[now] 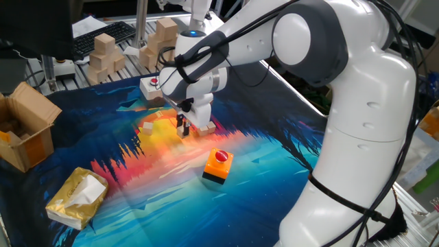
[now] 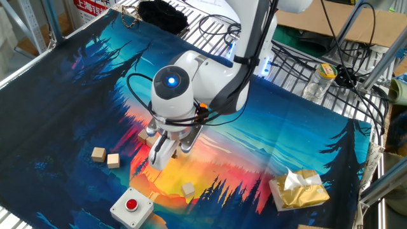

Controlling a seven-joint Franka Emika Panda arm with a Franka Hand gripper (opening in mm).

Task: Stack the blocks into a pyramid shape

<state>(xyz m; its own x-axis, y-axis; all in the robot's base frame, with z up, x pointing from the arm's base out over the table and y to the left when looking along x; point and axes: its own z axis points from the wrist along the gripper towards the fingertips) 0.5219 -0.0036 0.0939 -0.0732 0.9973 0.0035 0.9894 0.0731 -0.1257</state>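
My gripper hangs low over the yellow-orange patch of the mat, fingers pointing down and close together; a block sits between them. One small tan block lies to its left and another peeks out at its right. In the other fixed view the gripper hovers just right of a block that the hand partly hides. Two blocks sit side by side further left. A single block lies nearer the front.
An orange button box stands in front of the gripper and a white button box behind it. A cardboard box and a yellow bag lie left. Large wooden blocks are piled beyond the mat.
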